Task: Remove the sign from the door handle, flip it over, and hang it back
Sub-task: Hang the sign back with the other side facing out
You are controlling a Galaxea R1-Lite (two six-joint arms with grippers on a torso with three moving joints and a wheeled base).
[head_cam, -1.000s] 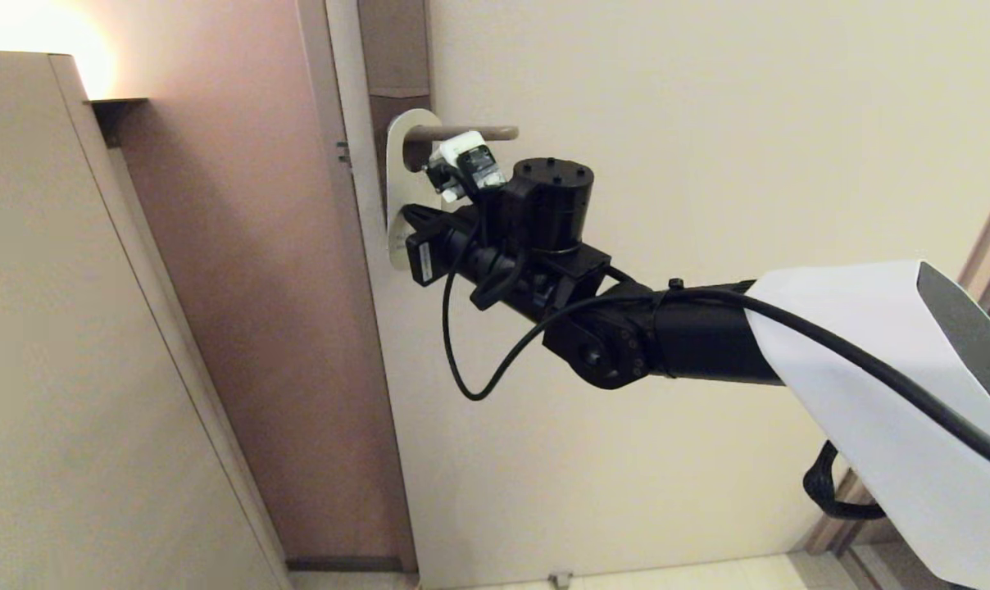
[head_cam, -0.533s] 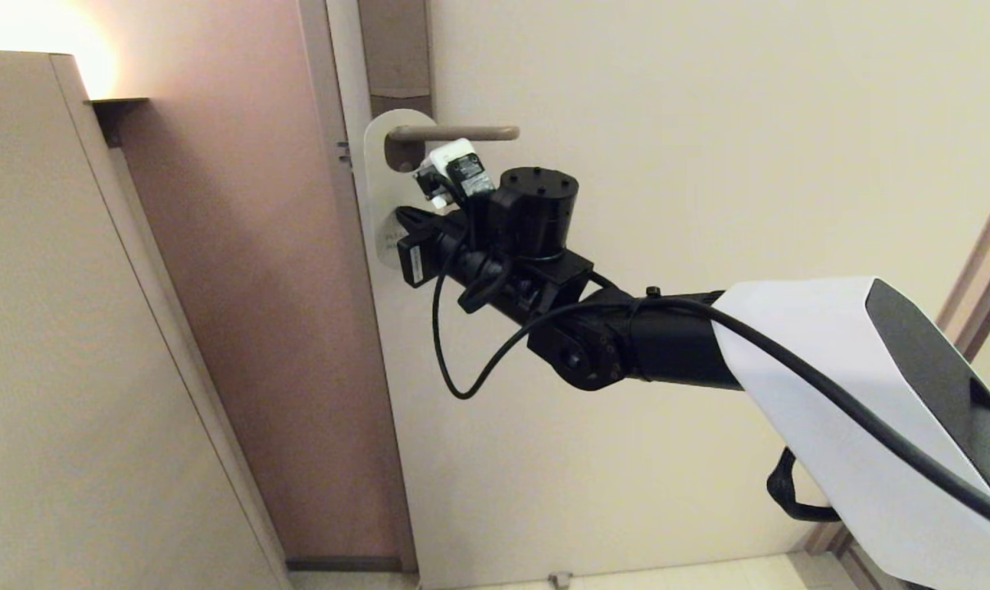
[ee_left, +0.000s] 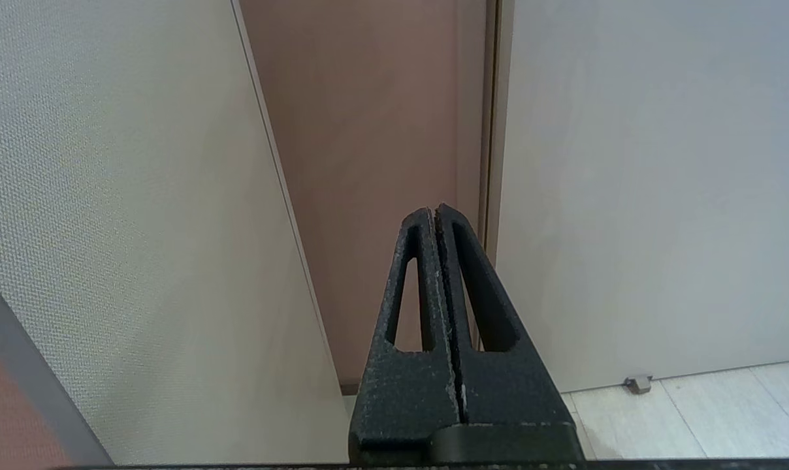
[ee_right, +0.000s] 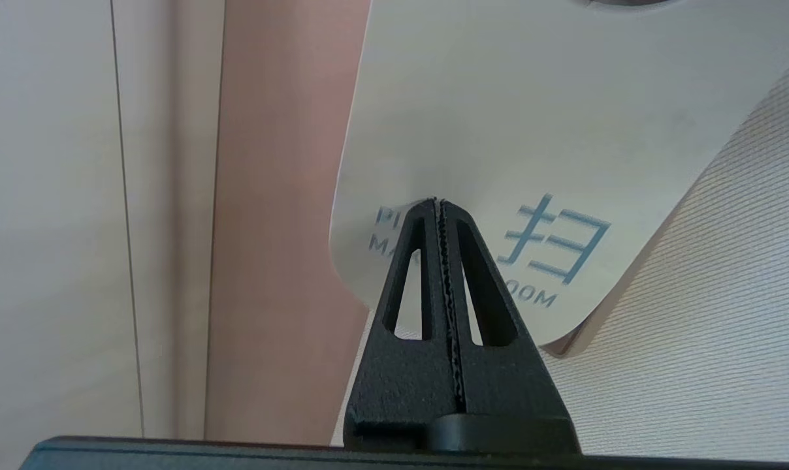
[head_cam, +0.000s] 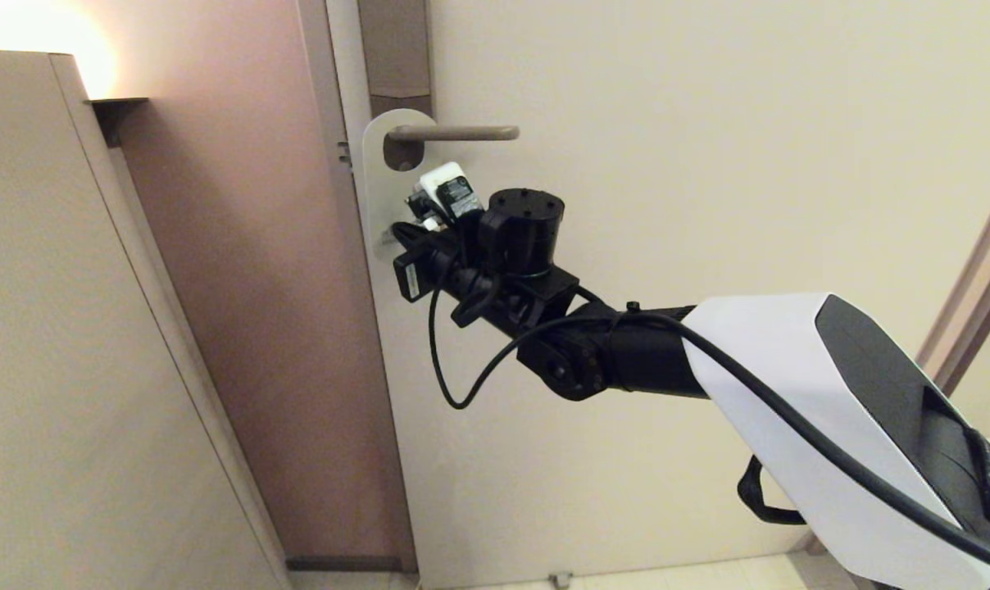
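The sign [head_cam: 378,184] hangs by its oval hole on the door handle [head_cam: 462,132], white face outward. In the right wrist view its teal lettering shows on the white face [ee_right: 499,117], and the card hangs tilted. My right gripper [head_cam: 397,235] is at the sign's lower end, below the handle. Its jaws [ee_right: 435,202] are shut with nothing between them, the tips pointing at the sign's printed face; whether they touch it I cannot tell. My left gripper [ee_left: 434,212] is shut and empty, low near the door frame, outside the head view.
The cream door [head_cam: 708,205] fills the right side, with the brown backplate [head_cam: 397,57] above the handle. A beige cabinet side [head_cam: 69,328] and a brown wall strip [head_cam: 257,287] stand at the left. A small door stop [head_cam: 559,578] sits on the floor.
The sign has swung a little left, from an angle to flatter against the door. My right gripper has dropped down and slightly left, away from the handle, staying shut.
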